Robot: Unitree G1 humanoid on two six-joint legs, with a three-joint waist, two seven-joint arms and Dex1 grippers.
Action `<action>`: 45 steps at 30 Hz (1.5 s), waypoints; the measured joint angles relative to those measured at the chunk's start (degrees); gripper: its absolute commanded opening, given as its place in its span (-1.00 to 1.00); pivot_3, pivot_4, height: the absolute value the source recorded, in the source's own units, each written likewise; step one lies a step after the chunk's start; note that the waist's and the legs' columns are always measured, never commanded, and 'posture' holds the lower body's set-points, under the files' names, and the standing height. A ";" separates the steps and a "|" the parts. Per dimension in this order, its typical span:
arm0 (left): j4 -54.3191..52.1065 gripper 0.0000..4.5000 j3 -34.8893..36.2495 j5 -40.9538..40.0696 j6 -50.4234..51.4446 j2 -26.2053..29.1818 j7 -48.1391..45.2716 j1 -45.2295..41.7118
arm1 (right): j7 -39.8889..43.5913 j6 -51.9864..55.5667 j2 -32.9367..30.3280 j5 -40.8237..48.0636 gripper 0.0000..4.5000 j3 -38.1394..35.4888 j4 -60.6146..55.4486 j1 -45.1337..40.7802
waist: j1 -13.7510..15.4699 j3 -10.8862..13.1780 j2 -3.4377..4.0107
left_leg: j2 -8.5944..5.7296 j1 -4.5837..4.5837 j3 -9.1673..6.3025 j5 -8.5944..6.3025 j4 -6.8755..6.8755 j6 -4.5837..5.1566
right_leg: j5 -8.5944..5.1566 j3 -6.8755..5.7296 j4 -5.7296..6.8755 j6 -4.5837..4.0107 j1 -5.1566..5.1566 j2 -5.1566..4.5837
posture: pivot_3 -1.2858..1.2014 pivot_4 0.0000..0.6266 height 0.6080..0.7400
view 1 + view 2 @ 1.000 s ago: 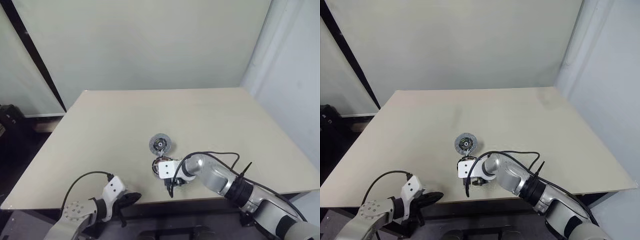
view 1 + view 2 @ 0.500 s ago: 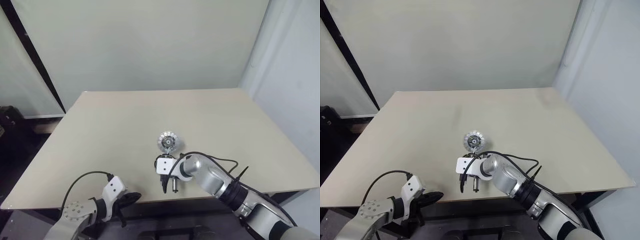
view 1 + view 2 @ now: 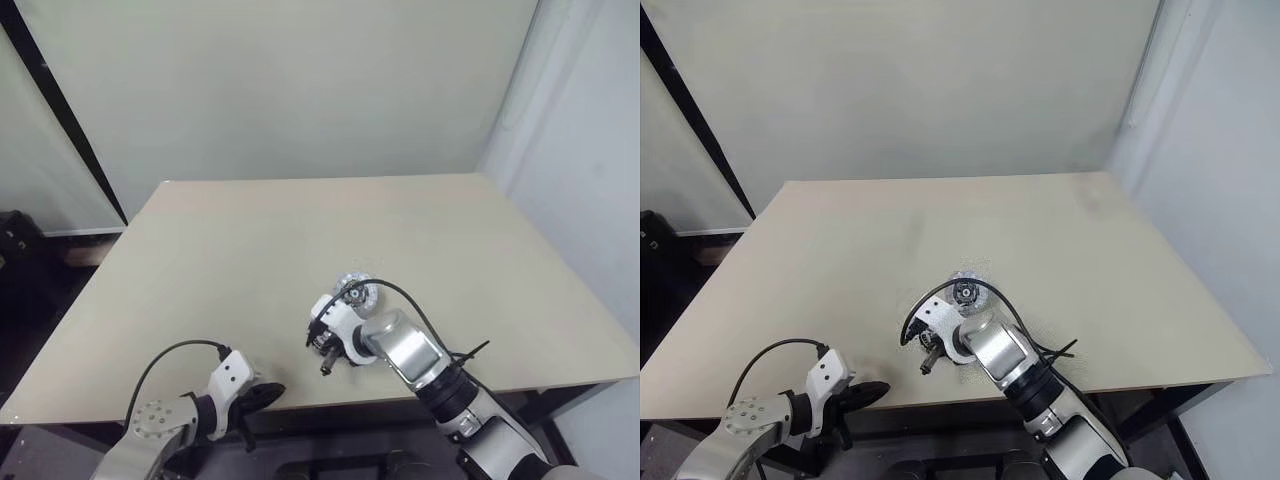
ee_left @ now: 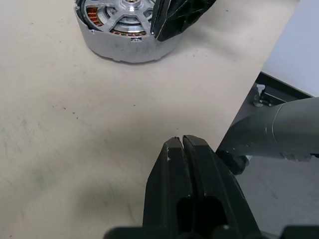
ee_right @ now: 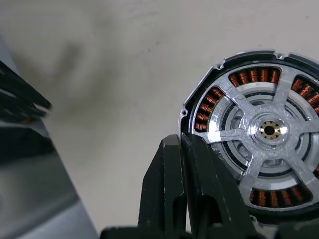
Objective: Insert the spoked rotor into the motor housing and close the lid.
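Note:
The motor housing (image 5: 256,74) sits on the table, its copper windings ringed by a dark rim. The spoked rotor (image 5: 249,142) lies inside it, silver spokes around a centre hub. My right gripper (image 5: 182,140) is shut and holds nothing, its tips just beside the housing's rim. The left wrist view shows the same housing (image 4: 119,47) and rotor (image 4: 130,20), with the right gripper's black fingers (image 4: 179,17) over their edge. The lid (image 3: 355,290), a blurred grey disc, is on the table just behind my right hand. My left gripper (image 4: 183,142) is shut at the table's near edge.
The beige table (image 3: 250,240) is bare apart from these parts. Its near edge runs just past my left gripper (image 3: 265,392). A black cable (image 3: 400,300) loops over my right forearm. Pale walls stand behind and to the right.
My right wrist has rolled over and the hand has moved a little to the left above the housing. The lid has shifted to the right on the table. The left arm has kept still.

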 measured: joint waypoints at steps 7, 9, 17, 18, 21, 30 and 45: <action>0.50 -1.00 -0.01 0.26 -0.33 -0.55 0.00 -0.08 | -5.96 6.11 6.96 4.49 -0.99 -4.91 -0.18 0.33 | -0.08 0.01 0.01 | 0.00 0.00 0.00 0.00 0.01 0.00 | 0.00 0.01 -0.01 0.00 0.00 0.00 | 0.03 -1.00 1.00; 0.55 -1.00 -0.02 0.29 -0.39 -0.71 0.00 -0.16 | -7.95 6.46 7.20 6.06 -0.99 -6.32 -0.10 0.40 | -0.06 0.02 0.04 | 0.00 0.00 0.01 0.00 0.05 0.00 | 0.00 0.01 -0.02 0.00 0.01 -0.01 | 0.03 -1.00 1.00; 0.61 -1.00 -0.02 0.36 -0.72 -1.10 0.03 -0.13 | -14.35 4.39 7.29 10.87 -0.99 -7.27 1.86 0.50 | 0.00 0.10 0.15 | 0.00 0.00 0.00 -0.11 0.26 -0.20 | 0.00 0.00 -0.06 -0.01 0.05 -0.05 | 0.03 -1.00 1.00; 0.61 -1.00 -0.02 0.37 -0.76 -1.10 0.04 -0.12 | -14.99 4.14 7.30 11.33 -0.99 -7.27 2.01 0.52 | 0.01 0.10 0.16 | 0.00 0.00 0.01 -0.11 0.29 -0.20 | -0.01 0.01 -0.06 -0.01 0.06 -0.05 | 0.03 -1.00 1.00; 0.62 -1.00 -0.02 0.40 -0.82 -1.12 0.07 -0.12 | -16.73 3.61 7.31 12.95 -0.99 -7.44 2.54 0.61 | -0.01 0.10 0.16 | 0.00 0.00 0.02 -0.11 0.33 -0.20 | -0.01 0.02 -0.08 -0.01 0.08 -0.07 | 0.03 -1.00 1.00; 0.87 -1.00 -0.01 0.51 -0.88 -1.13 0.12 -0.11 | -17.42 2.67 7.23 15.15 -0.29 -6.76 2.85 0.62 | -0.07 0.09 0.14 | 0.00 -0.01 0.00 -0.04 0.25 -0.07 | 0.00 0.01 -0.06 0.00 0.02 -0.04 | 0.03 -1.00 1.00; 0.96 -1.00 0.87 0.27 -1.20 -1.11 0.05 0.11 | -13.51 1.26 1.58 17.41 1.00 -4.32 -5.87 -1.32 | -0.05 0.07 0.10 | 0.00 -0.01 -0.01 0.01 0.10 0.01 | -0.01 0.00 -0.10 0.00 0.00 -0.03 | 0.03 -1.00 1.00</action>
